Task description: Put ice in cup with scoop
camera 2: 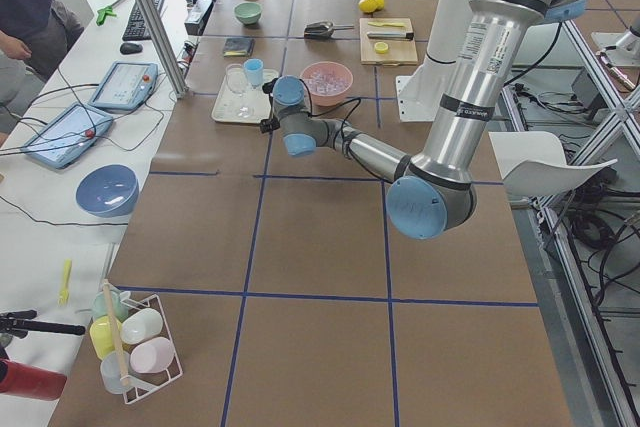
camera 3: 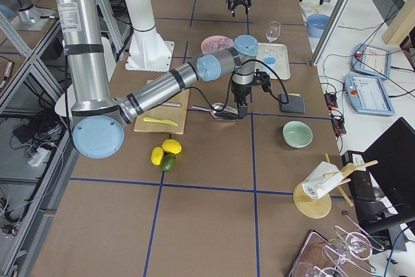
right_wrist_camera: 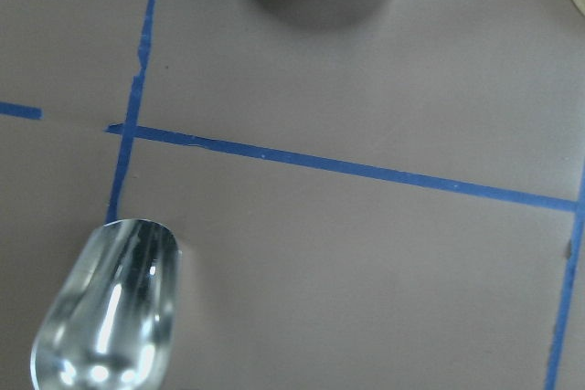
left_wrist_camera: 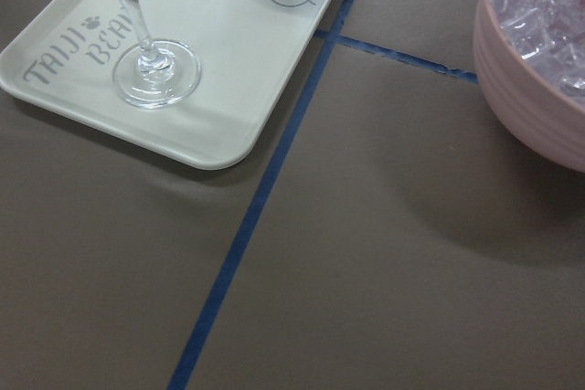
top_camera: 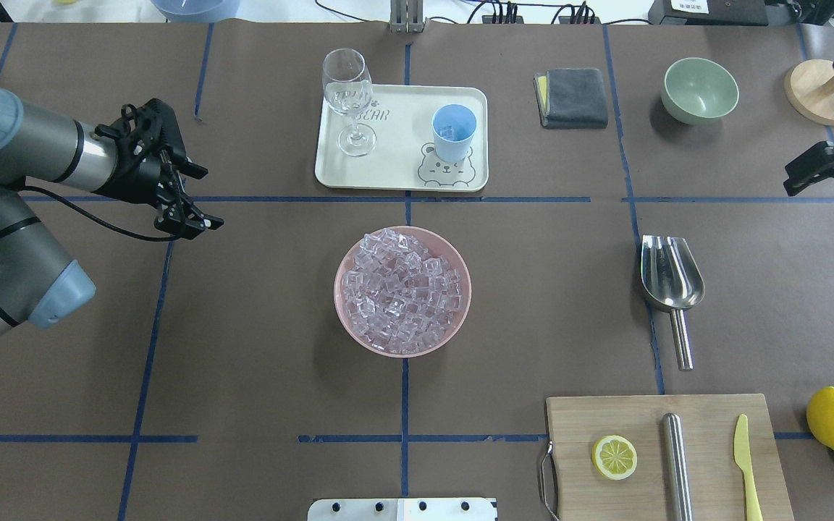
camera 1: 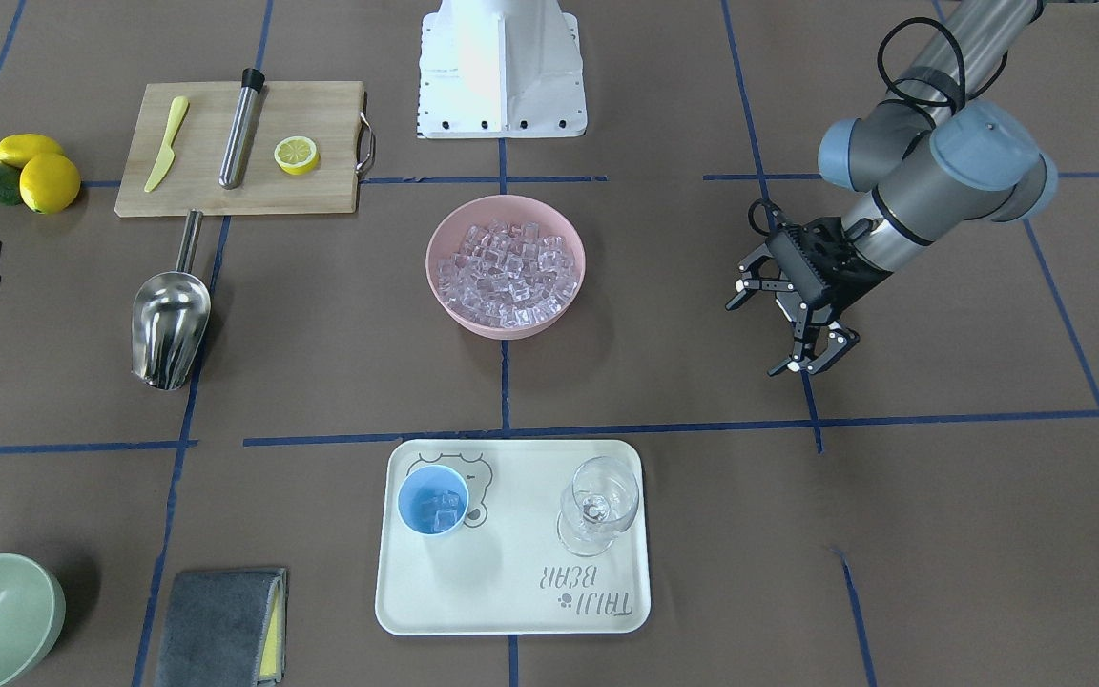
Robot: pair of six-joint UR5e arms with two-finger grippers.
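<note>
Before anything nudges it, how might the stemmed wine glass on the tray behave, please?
The wine glass looks top-heavy on its thin stem, so it would probably tip. Clear thin walls suggest fragile; the smooth tray may let it slide.

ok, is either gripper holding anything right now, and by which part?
Nothing is held. The left gripper is open and empty; the scoop lies free on the table, apart from the right gripper.

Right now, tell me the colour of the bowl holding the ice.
The bowl is pink; the overhead exterior view shows it best.
</note>
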